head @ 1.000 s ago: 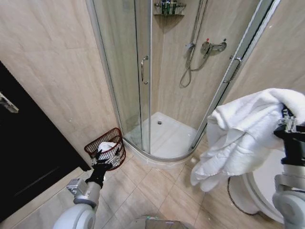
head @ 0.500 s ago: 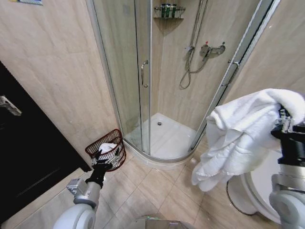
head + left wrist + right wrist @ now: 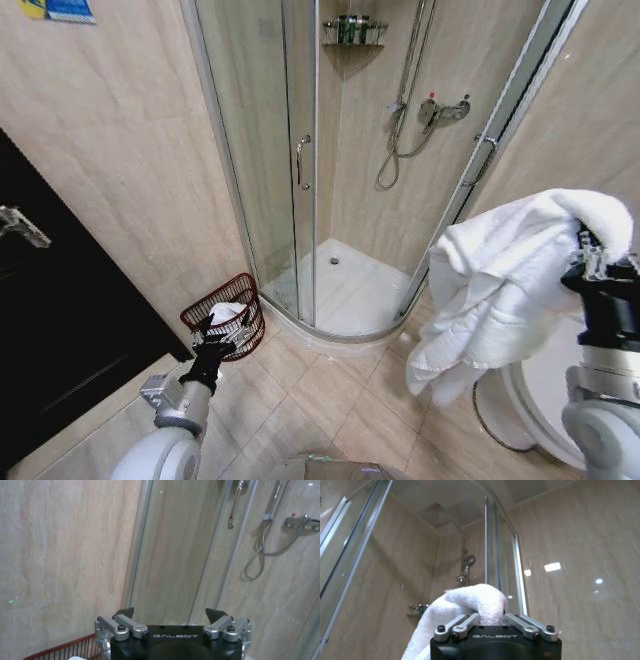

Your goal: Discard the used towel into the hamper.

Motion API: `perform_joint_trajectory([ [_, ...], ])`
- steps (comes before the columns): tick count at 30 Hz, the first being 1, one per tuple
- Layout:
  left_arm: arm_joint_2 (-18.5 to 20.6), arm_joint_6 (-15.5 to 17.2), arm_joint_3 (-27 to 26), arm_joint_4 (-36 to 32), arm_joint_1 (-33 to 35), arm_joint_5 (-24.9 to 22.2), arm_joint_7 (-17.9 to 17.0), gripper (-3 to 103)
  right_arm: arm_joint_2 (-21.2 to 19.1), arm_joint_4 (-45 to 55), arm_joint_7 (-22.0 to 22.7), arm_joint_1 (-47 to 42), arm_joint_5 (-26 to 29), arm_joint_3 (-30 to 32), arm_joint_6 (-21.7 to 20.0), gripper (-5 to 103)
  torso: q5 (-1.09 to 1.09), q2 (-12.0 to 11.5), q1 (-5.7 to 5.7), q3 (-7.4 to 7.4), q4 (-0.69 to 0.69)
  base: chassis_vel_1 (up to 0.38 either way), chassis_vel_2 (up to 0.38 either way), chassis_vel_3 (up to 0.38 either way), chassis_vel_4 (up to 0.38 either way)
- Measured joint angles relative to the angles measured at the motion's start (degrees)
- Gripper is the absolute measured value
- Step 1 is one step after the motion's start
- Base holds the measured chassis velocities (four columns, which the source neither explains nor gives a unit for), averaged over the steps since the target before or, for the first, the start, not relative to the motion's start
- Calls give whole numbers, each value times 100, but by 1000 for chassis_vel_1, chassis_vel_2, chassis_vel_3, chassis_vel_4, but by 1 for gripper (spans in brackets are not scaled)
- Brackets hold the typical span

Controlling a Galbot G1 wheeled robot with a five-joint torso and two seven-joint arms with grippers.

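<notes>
- Jaws of the right gripper (image 3: 492,619) were pinched on the white towel (image 3: 505,280), holding it by a bunched fold raised high at the robot's right, with the rest of the cloth hanging loose below.
- Jaws of the left gripper (image 3: 170,615) stood spread with nothing between them; that arm was low at the robot's left, its tip just in front of the hamper (image 3: 225,315).
- The hamper sat on the floor against the tiled wall, just beside the curved edge of the shower cubicle (image 3: 330,180), and something white already lay inside it.
- Towel and hamper were well apart, on opposite sides of the robot, so the step in hand looked like the carry across.
- To do it well, the grip would need to stay firm on the fold until the cloth hung over the basket's open mouth, not just near its rim.
- The trailing ends hung lower than the grip and could catch the rim or the shower's sill, so a high approach seemed wise.
- The left arm so close to the basket could get in the towel's way; it was worth keeping clear.
</notes>
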Motion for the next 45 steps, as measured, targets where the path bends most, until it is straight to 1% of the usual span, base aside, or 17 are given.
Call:
perform_joint_trajectory([
  [5, 0, 0, 0, 0, 0, 0, 0, 97, -60, 0, 0, 17, 45, 84, 38, 7, 0, 105, 46, 58, 0, 0, 0, 0, 0],
  [12, 0, 0, 0, 0, 0, 0, 0, 97, -100, 0, -29, -37, 214, 316, 125, 7, 0, 341, 154, 186, 0, 0, 0, 0, 0],
  [14, 0, 0, 0, 0, 0, 0, 0, 97, -102, 0, -34, -39, 228, 332, 131, 7, 0, 362, 163, 197, 0, 0, 0, 0, 0],
  [16, 0, 0, 0, 0, 0, 0, 0, 97, -127, 0, -41, -34, 251, 363, 149, 7, 0, 461, 210, 248, 0, 0, 0, 0, 0],
  [17, 0, 0, 0, 0, 0, 0, 0, 97, -127, 0, -41, -34, 251, 363, 149, 7, 0, 461, 210, 248, 0, 0, 0, 0, 0],
  [26, 0, 0, 0, 0, 0, 0, 0, 97, -109, 0, -44, -23, 287, 344, 140, 7, 0, 756, 341, 413, 0, 0, 0, 0, 0],
  [27, 0, 0, 0, 0, 0, 0, 0, 97, -109, 0, -44, -23, 287, 344, 140, 7, 0, 756, 341, 413, 0, 0, 0, 0, 0],
  [33, 0, 0, 0, 0, 0, 0, 0, 97, -34, 0, -56, -46, 258, 285, 142, 7, 0, 975, 445, 529, 0, 0, 0, 0, 0],
  [35, 0, 0, 0, 0, 0, 0, 0, 97, -31, 0, -56, -50, 258, 287, 142, 7, 0, 996, 455, 541, 0, 0, 0, 0, 0],
  [41, 0, 0, 0, 0, 0, 0, 0, 97, -68, 0, -52, -60, 298, 372, 142, 7, -1, 1220, 557, 661, 0, 0, 0, 0, 0],
  [45, 0, 0, 0, 0, 0, 0, 0, 97, -71, 0, -52, -52, 313, 378, 142, 7, 0, 1294, 592, 701, 0, 0, 0, 0, 0],
])
